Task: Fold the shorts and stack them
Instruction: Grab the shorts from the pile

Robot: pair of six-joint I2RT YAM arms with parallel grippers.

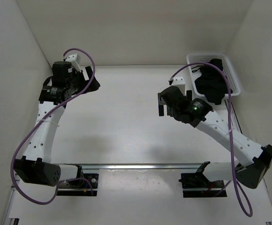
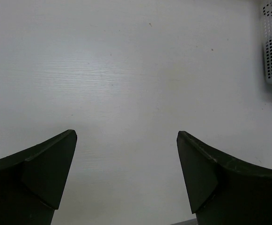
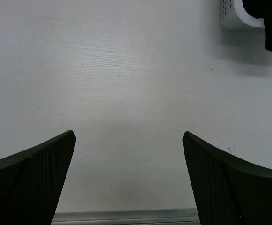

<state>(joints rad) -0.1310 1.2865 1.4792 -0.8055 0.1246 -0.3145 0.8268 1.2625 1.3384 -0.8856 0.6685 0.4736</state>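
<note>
Shorts (image 1: 210,84), soft black heap in white mesh basket (image 1: 233,75)

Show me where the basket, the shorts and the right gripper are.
basket (image 1: 237,82): top view, its right mesh wall.
shorts (image 1: 209,85): top view, bunched black cloth inside the basket.
right gripper (image 3: 128,135): right wrist view, midway between its open fingers.

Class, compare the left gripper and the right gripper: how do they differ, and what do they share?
The left gripper hangs far left, away from the basket; the right gripper hangs right of centre, beside it. The left wrist view shows only basket mesh; the right's also shows the shorts. Both have jaws open, empty.
</note>
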